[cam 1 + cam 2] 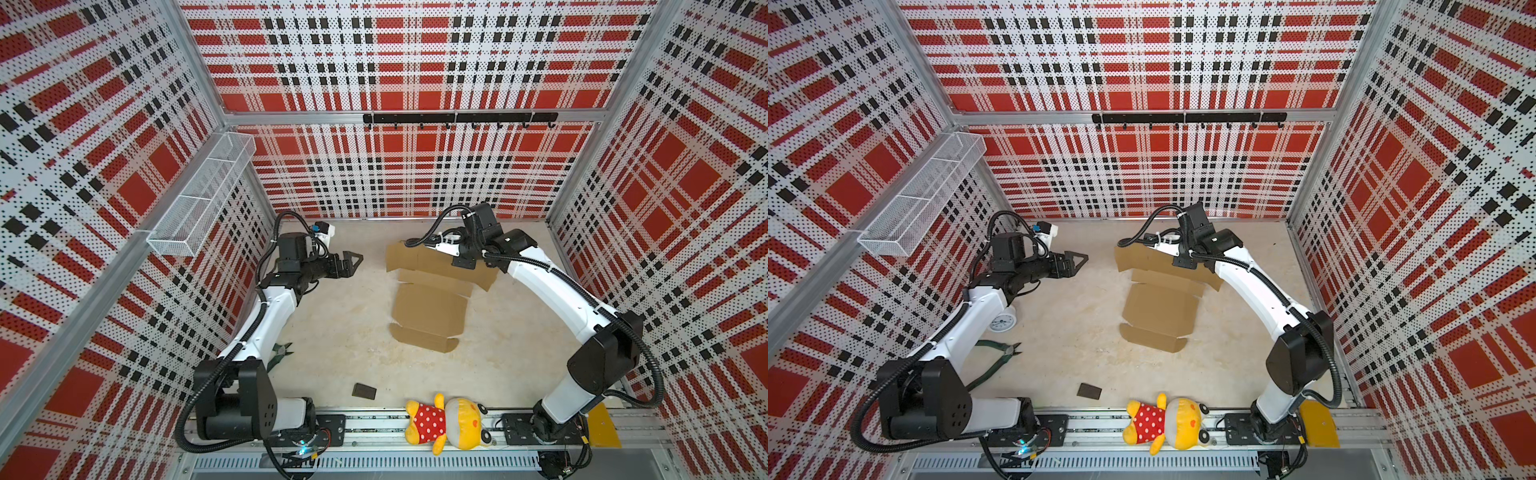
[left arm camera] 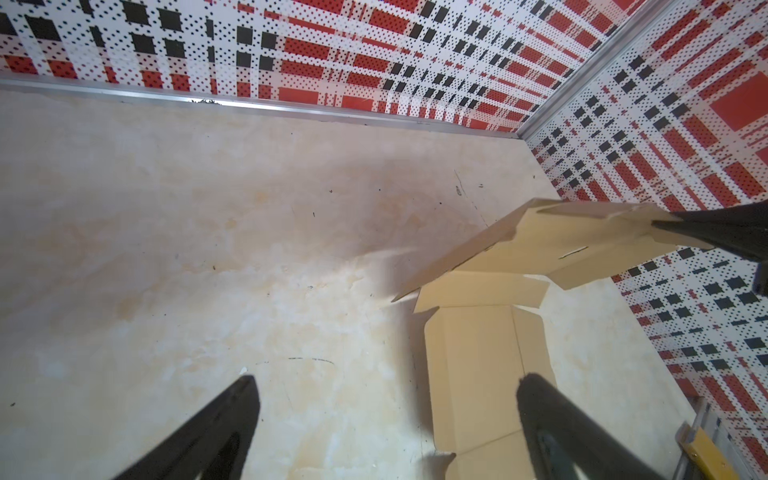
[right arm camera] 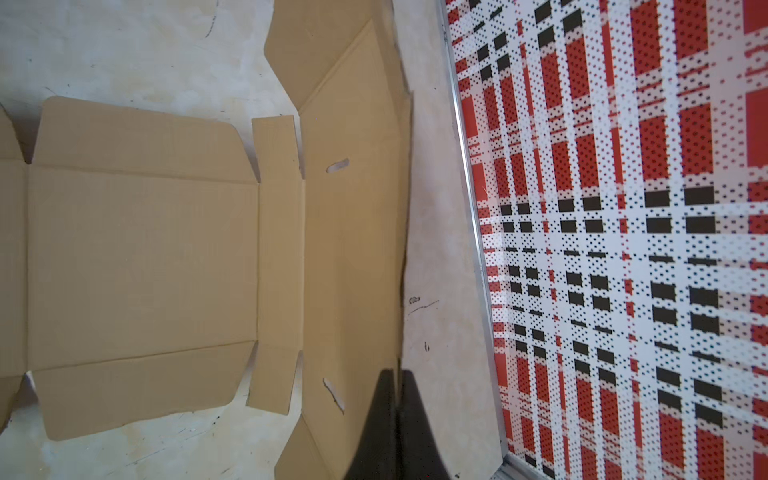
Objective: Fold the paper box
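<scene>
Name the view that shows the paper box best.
Right wrist view: the paper box close up, creases, flaps and slots plain. Both top views show it small, the right arm partly covering the far panel. Left wrist view shows that panel lifted in the right gripper.

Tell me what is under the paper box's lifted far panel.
The right pincer holds that paper box panel up. Beside its edge only shadowed table shows; the cardboard covers the space beneath in every view.

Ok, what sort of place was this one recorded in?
Probably a robot test cell: plaid perforated panels enclose the table, two arms are mounted on a front rail, and a plush toy lies on it.
</scene>
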Robot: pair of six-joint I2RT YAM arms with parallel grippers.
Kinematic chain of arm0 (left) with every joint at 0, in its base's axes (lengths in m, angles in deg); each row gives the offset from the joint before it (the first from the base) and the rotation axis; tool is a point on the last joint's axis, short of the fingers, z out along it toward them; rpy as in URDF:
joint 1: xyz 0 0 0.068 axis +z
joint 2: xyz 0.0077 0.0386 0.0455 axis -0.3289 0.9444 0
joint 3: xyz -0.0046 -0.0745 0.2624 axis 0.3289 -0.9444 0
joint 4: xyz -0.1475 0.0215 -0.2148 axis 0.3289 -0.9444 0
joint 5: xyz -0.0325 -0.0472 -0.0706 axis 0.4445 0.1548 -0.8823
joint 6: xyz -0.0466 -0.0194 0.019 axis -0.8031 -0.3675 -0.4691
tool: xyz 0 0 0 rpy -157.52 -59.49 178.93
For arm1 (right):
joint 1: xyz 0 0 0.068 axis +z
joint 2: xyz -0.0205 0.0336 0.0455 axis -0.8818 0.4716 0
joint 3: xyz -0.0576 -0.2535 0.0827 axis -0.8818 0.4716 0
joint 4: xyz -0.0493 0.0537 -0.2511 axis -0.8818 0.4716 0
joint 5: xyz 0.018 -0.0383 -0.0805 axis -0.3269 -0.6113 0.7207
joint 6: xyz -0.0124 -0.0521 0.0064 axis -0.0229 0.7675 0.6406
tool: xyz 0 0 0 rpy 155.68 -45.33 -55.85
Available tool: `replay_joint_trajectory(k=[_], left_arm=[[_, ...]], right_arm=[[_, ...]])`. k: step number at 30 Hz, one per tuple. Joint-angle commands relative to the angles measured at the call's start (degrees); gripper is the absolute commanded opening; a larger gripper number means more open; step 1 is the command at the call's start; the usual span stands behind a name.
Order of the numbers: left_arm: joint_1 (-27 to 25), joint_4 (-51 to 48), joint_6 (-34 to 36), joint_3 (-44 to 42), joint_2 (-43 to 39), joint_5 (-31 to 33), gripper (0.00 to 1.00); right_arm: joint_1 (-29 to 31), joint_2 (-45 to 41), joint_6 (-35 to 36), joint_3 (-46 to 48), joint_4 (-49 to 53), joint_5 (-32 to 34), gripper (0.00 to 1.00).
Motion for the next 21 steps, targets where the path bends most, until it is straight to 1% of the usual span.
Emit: replay_joint_trajectory(k=[1,10,16,21], left_arm=[[-0.78,2.19,1.7,-0.4,0.17,-1.3,0.99],[-3.46,4.85,2.54,-3.35,1.47,0.42,0.99],[-5.85,11.6,-1.87,-8.16,2.06,1.96,0.99],[-7.62,11.25,-1.98,-6.57,3.32,1.25,0.99]], right_arm=[[0.19,0.08,3.61,0.78,-4.18,0.72,0.0],[0.28,-1.43,3.17,2.72,-5.06,-1.28,0.0],[0.22,-2.76,2.91,4.07,-6.16,-1.8,0.0],[0.4,-3.41,2.51,8.53,-8.74,-2.1,0.0]])
